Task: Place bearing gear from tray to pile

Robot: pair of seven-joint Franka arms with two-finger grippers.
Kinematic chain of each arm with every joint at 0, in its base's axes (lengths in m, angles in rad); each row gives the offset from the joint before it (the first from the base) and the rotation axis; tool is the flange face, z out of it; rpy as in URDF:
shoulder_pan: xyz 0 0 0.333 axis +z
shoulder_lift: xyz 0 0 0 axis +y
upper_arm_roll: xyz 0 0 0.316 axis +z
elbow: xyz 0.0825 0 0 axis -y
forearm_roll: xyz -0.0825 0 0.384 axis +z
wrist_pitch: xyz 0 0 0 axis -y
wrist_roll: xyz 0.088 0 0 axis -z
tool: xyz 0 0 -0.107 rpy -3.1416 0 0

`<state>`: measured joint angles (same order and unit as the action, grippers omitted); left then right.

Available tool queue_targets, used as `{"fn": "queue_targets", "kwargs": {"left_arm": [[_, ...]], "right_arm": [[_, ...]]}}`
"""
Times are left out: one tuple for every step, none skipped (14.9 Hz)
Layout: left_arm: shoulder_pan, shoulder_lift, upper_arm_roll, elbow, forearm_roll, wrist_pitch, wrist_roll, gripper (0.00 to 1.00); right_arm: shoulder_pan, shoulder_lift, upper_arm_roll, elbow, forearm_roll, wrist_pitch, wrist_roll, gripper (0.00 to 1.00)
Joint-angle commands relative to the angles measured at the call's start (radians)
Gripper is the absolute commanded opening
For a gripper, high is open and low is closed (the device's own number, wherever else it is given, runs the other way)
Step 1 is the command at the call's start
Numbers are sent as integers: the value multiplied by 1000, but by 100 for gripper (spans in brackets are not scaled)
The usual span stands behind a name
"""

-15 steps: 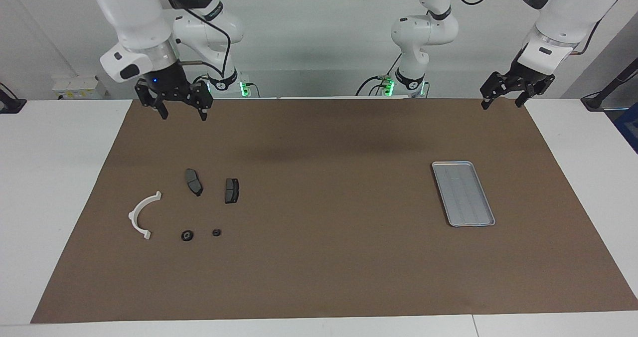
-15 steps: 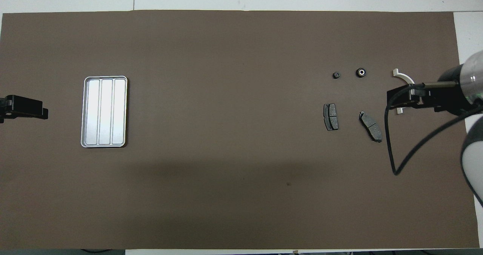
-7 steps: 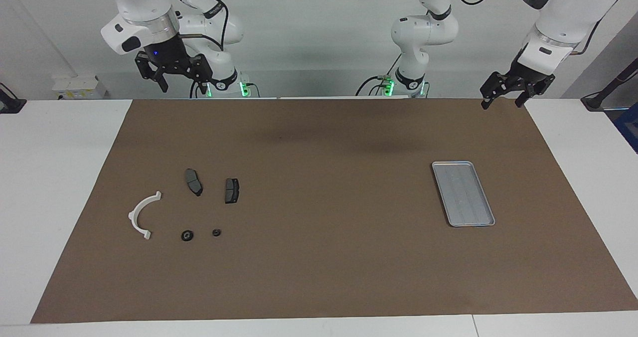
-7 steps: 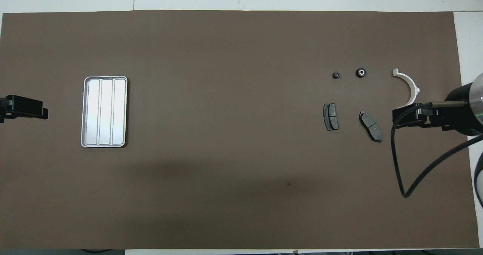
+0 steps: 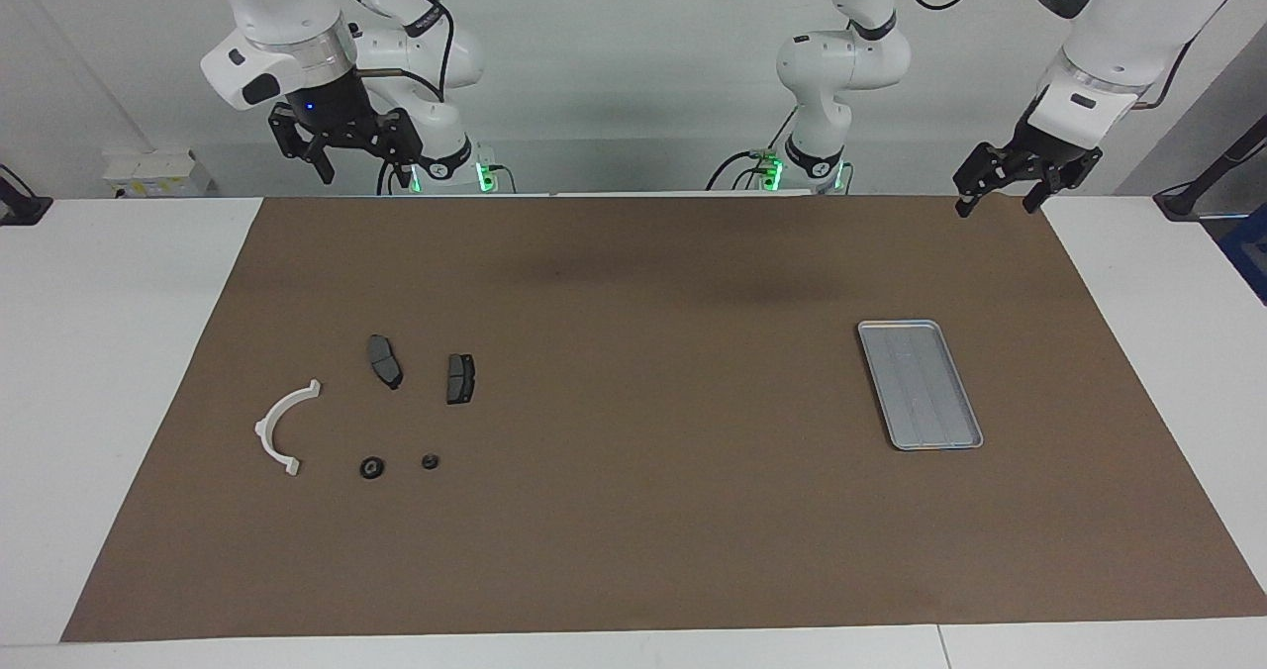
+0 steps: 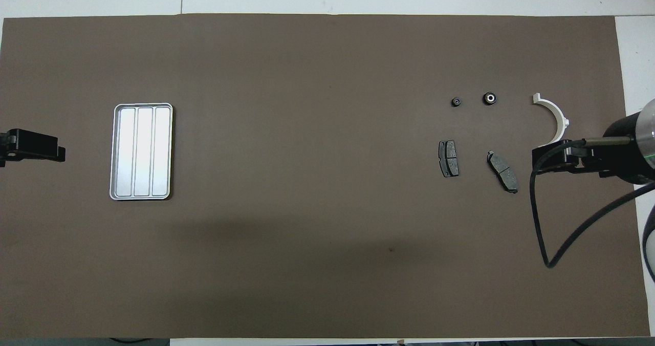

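The silver-grey tray (image 5: 921, 384) (image 6: 142, 151) lies toward the left arm's end of the mat with nothing in it. The pile lies toward the right arm's end: a white arc (image 5: 280, 428) (image 6: 553, 114) and two dark brake-pad pieces (image 5: 385, 360) (image 5: 460, 378). Beside them, farther from the robots, rest a small dark round bearing gear with a pale centre (image 5: 372, 468) (image 6: 489, 98) and a smaller dark round part (image 5: 430, 461) (image 6: 455, 102). My right gripper (image 5: 361, 162) (image 6: 537, 160) hangs high and open, holding nothing, over the mat by the arc. My left gripper (image 5: 996, 204) (image 6: 56, 154) waits open beside the tray's end of the mat.
A brown mat (image 5: 643, 511) covers most of the white table. The right arm's black cable (image 6: 537, 223) loops over the mat near the pile. The arm bases (image 5: 812, 164) stand at the table's edge nearest the robots.
My right gripper has risen and drawn back toward the robots, uncovering the white arc in the overhead view. The left arm and all parts have stayed put.
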<state>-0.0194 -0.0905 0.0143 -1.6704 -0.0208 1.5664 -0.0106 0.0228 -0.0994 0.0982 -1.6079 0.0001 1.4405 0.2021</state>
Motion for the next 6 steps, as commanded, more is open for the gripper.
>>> {"fn": "queue_targets", "kwargs": {"left_arm": [[-8, -15, 7, -17, -5, 1, 4, 100], [-8, -15, 7, -17, -5, 1, 4, 100], [-8, -15, 7, -17, -5, 1, 4, 100], [-8, -15, 7, -17, -5, 1, 4, 100], [-8, -15, 7, -17, -5, 1, 4, 100], [-8, -15, 7, -17, -5, 1, 4, 100]], "right_arm": [[-12, -11, 1, -7, 17, -6, -27, 100], [-14, -11, 1, -7, 18, -6, -29, 100], [-12, -11, 1, -7, 18, -6, -27, 100], [-11, -11, 1, -7, 17, -5, -26, 100], [-12, -11, 1, -7, 17, -3, -26, 100], [-12, -11, 1, -7, 18, -5, -24, 100]]}}
